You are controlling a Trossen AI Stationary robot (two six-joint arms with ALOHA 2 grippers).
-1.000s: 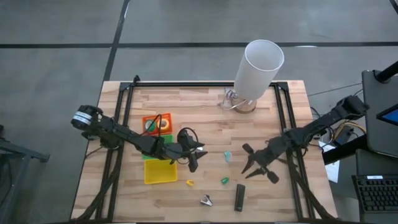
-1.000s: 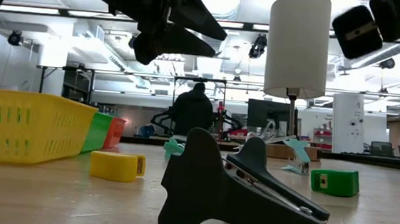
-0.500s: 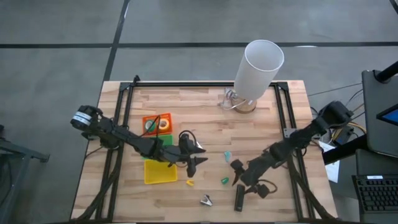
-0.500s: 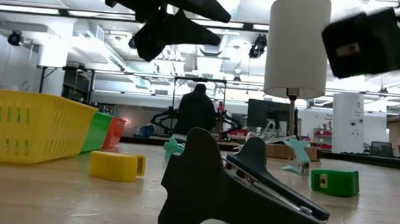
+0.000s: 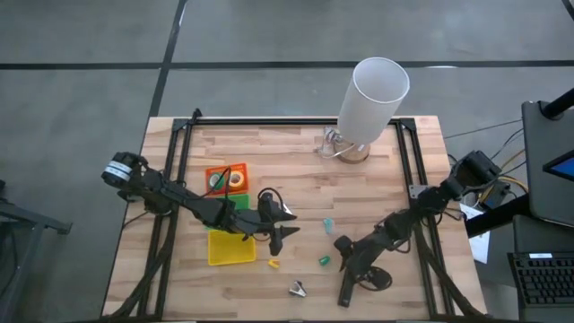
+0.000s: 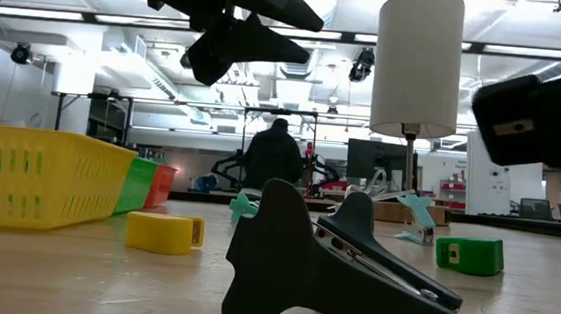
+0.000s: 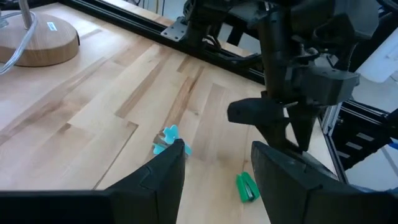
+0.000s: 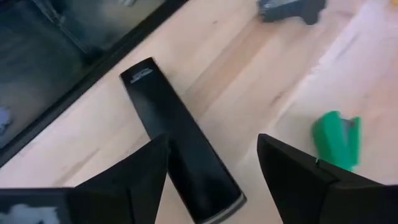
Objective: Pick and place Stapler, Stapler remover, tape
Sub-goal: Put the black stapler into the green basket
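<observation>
A pale wooden table (image 5: 296, 161) framed by black rails is being viewed from above, with two dark robot arms reaching in from either side.

The right gripper (image 5: 345, 257) is being held low over the near part of the table, just above the small black oblong bar-shaped stapler (image 5: 345, 285). In the right wrist view, the stapler (image 8: 180, 149) is being framed by the two dark fingers (image 8: 134, 180), which are being kept spread apart with nothing between them but the bar lying flat on the wood. A small green plastic piece (image 8: 337, 140) is lying just beside the stapler, and is also being shown in the high view (image 5: 324, 260).

The left gripper (image 5: 280, 229) is being held above the middle of the table, near a yellow plastic tray (image 5: 230, 248). In the left wrist view its fingers (image 7: 152, 180) are being kept parted and are grasping nothing. A small teal clip-shaped piece (image 7: 166, 140) is lying on the wood beyond them.

An orange tray (image 5: 226, 178) is sitting just behind the green tray, with small ring-shaped tape rolls (image 5: 235, 179) being held inside it. A small yellow piece (image 5: 273, 264) is lying near the yellow tray, and a small silver claw-shaped piece (image 5: 297, 288) is resting near the table's front edge.

A tall white cylindrical lamp shade (image 5: 375, 97) on a round wooden base (image 5: 350, 151) is standing at the far side.

In the low view, a person (image 6: 273, 156) is being seen from behind in the room beyond.
</observation>
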